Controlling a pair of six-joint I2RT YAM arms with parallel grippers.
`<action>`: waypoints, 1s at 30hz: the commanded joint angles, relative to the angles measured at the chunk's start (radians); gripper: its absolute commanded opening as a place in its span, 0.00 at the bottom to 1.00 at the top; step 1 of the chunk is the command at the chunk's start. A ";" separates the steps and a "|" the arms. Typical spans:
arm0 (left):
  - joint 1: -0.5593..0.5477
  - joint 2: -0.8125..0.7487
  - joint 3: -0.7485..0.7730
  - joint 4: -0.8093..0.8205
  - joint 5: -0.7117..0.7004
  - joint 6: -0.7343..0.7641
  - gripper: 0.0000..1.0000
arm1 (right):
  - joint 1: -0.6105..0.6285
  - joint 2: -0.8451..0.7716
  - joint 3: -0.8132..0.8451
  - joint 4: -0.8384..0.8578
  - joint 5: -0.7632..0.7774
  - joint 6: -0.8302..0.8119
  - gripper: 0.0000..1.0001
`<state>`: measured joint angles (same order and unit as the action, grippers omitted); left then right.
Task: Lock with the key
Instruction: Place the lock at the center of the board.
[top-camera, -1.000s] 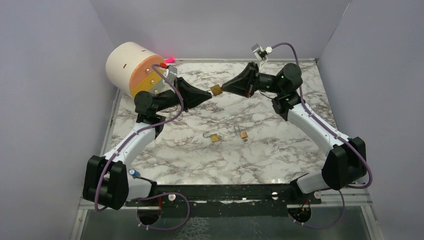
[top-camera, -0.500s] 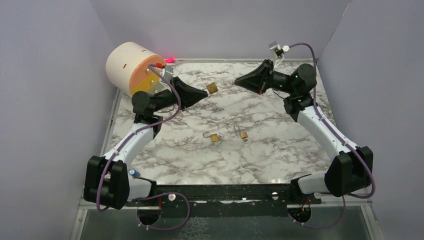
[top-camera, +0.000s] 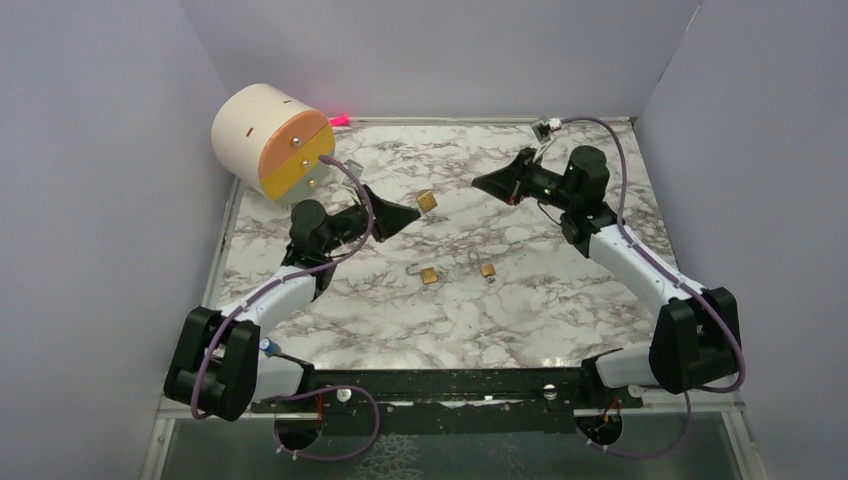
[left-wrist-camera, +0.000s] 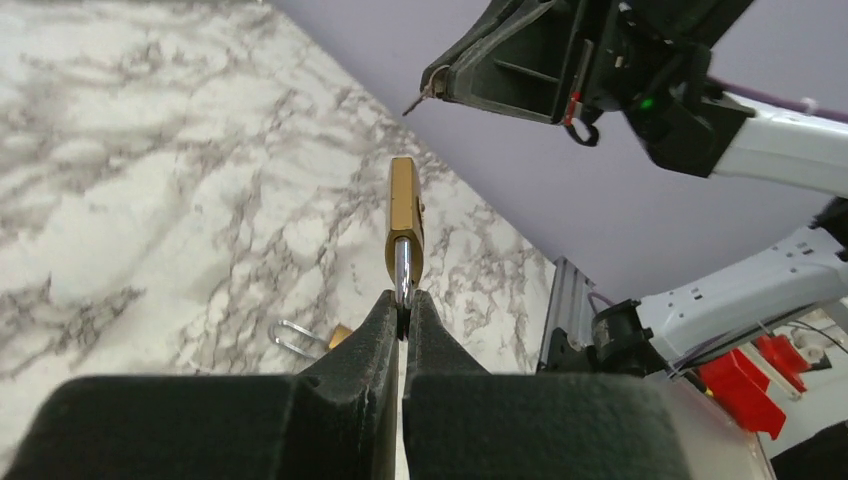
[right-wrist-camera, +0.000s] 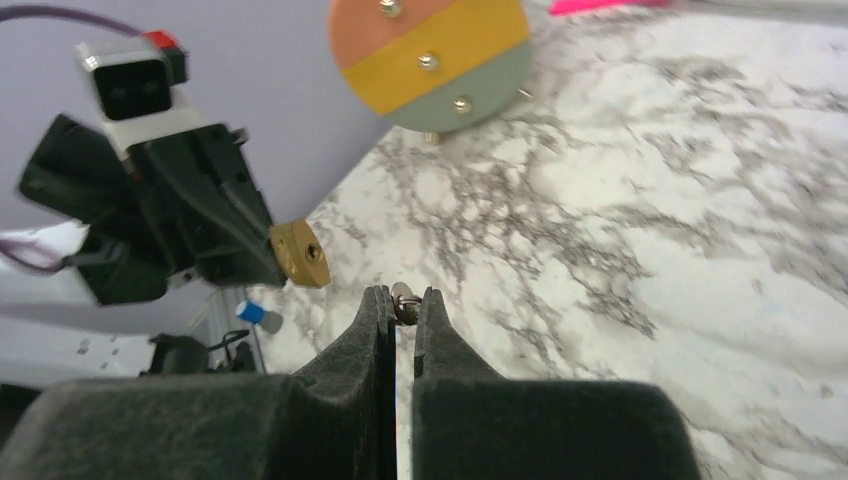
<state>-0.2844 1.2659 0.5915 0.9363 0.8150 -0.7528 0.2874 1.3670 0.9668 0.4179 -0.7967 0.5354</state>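
Marble-patterned counter (top-camera: 560, 300), lilac walls (top-camera: 440, 50) on three sides. My left hand (left-wrist-camera: 402, 305) was pinched narrow on the steel shackle of a brass padlock (left-wrist-camera: 404, 215). The fingers were almost touching, and the lock body stuck out past the fingertips, lifted off the counter. The right wrist view showed a small round hole on the brass end face turned toward my right arm.

My right hand (right-wrist-camera: 398, 300) was closed narrow on a small key (right-wrist-camera: 405, 303), with only a silver bit showing between the fingertips. Key and brass padlock were apart, with a clear gap between them. Both were in the air over the back half of the counter, and the two hands pointed at each other.

Two more locks lay on the counter near the middle, closer to my bases than the held one. The open-shackle padlock (top-camera: 428, 275) had its shackle out to the left. The second loose padlock (top-camera: 488, 269) sat just right of it with a thin wire loop beside it; I could not tell if that was a shackle or a ring.

A cream drum (top-camera: 270, 140) lay on its side at the back left corner, its end face banded orange, yellow and grey with three screws. A small pink object (top-camera: 340, 119) sat at the back edge, too small to identify.
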 joint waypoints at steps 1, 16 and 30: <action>-0.118 -0.030 0.016 -0.279 -0.314 0.163 0.00 | 0.040 0.023 -0.044 -0.134 0.248 -0.085 0.01; -0.185 0.316 0.183 -0.607 -0.676 0.216 0.00 | 0.182 0.398 0.109 -0.312 0.460 -0.104 0.01; -0.185 0.500 0.303 -0.622 -0.600 0.216 0.00 | 0.215 0.593 0.260 -0.329 0.429 -0.103 0.02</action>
<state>-0.4652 1.7504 0.8562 0.3031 0.1829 -0.5446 0.4923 1.9247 1.1801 0.1101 -0.3752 0.4431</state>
